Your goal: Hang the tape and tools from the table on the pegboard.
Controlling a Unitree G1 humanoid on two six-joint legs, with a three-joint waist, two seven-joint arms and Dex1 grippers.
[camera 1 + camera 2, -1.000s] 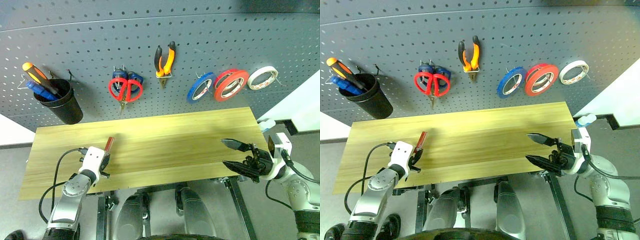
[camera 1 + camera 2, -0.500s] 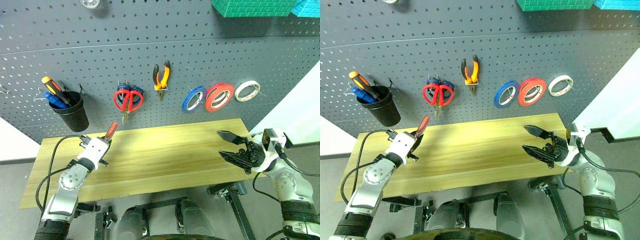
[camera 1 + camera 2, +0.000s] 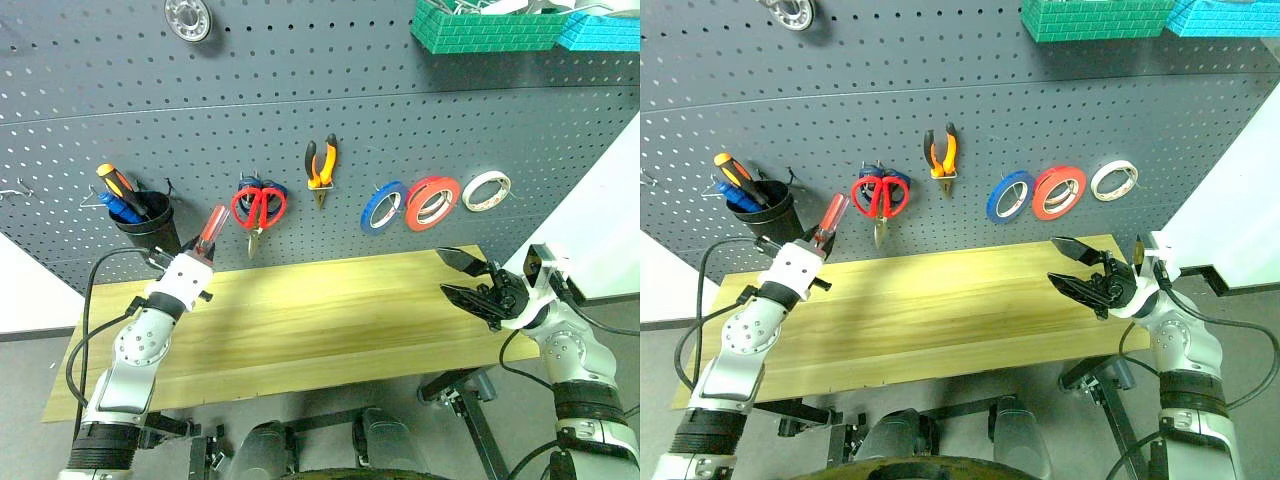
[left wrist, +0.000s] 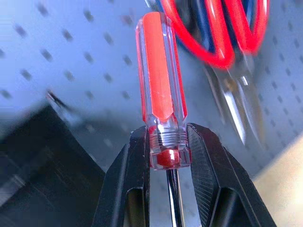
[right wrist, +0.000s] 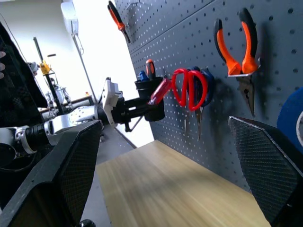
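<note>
Fingers (image 4: 137,189) of our left gripper (image 3: 196,258) are pinching the collar of the red-handled screwdriver (image 3: 212,229), holding it handle-up in front of the pegboard (image 3: 330,110), between the black cup (image 3: 150,227) and the red-handled scissors (image 3: 259,207); our right gripper (image 3: 462,276) is hanging with its jaws spread wide and holding nothing, over the right end of the table (image 3: 330,320). We are seeing grey floor (image 3: 30,440) under the light wood top and a white wall (image 3: 620,200) to the right. A green and a blue bin are sitting high up. Pliers (image 3: 320,165) and the red-orange tape (image 3: 431,203) are hanging beside blue (image 3: 383,206) and white rolls (image 3: 486,190)
</note>
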